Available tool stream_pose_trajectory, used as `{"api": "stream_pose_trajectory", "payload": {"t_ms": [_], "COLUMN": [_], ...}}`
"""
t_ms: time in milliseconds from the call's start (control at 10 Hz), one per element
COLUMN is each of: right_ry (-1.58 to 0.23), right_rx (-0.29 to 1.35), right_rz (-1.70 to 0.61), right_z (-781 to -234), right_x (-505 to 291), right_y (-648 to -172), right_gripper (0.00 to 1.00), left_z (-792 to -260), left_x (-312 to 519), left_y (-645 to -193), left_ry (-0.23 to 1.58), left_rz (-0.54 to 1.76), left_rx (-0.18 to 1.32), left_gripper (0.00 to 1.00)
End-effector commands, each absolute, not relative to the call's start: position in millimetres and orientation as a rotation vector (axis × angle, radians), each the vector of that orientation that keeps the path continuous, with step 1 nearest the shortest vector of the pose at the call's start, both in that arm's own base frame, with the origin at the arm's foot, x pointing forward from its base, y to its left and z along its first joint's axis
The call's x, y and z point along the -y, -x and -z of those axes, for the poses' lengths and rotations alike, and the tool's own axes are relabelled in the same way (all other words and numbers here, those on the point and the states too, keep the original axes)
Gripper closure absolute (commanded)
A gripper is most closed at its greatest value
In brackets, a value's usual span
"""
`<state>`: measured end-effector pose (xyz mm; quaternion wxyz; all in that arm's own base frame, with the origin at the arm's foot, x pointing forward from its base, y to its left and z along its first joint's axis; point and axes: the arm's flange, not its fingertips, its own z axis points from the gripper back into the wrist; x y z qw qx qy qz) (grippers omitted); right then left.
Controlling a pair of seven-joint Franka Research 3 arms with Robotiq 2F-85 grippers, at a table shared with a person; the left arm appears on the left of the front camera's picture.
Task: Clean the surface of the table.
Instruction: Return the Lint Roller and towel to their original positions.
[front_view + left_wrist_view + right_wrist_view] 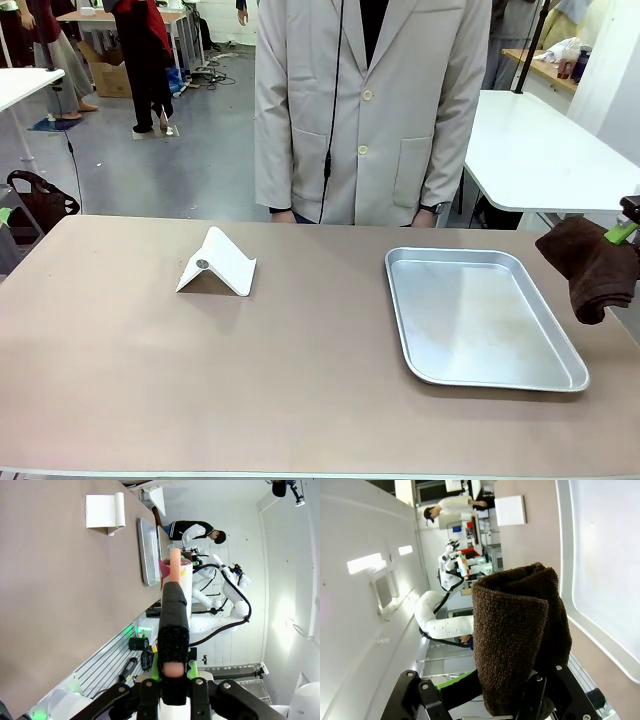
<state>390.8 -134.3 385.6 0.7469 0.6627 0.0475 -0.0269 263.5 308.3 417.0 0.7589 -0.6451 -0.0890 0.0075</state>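
I am working the two arms from far away. The table (pixel 150 360) is the big brown one in front of me, and it stretches long from side to side. On it sit a silver tray (pixel 480 315) toward my right and a small white folded stand (pixel 217 264) toward my left. A person in a pale coat (pixel 370 110) stands at the far side.

My right gripper (pixel 625 228) is at the right edge of the front view, up in the air just past the table's end. Its jaws are squeezed tight on a dark brown cloth (pixel 592 265). The cloth hangs down, folded and floppy, and it does not touch the table top. From the right wrist view the cloth (pixel 520 640) stands up between the fingers, with the tray's rim beside it.

My left gripper (pixel 172 680) has its jaws pressed together on a long tool (pixel 173 625) with a black wrap and a pale pink end. I cannot tell what the tool is.

So the thing that matters is this: the table lies below and to the left of the cloth. The right arm is the nearer one for wiping. I think it must go down and sweep left, along the long way, and mind the tray.
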Motion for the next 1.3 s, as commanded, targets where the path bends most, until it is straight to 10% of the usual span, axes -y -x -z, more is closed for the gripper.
{"api": "stream_pose_trajectory", "payload": {"t_ms": [0,1200], "right_ry": [-1.463,-1.383], "right_rx": [-0.096,-0.089], "right_rz": [0.051,-0.013], "right_z": [-390.8,-428.6], "right_x": [136.5,27.7], "right_y": [-391.8,-428.3], "right_gripper": [1.0,1.0], "left_z": [-421.1,-484.5], "left_x": [-305.1,-223.8], "left_y": [-263.1,-310.9], "left_ry": [1.415,1.215], "left_rz": [-0.03,0.078], "left_rx": [0.196,0.129], "left_gripper": [0.78,0.78]}}
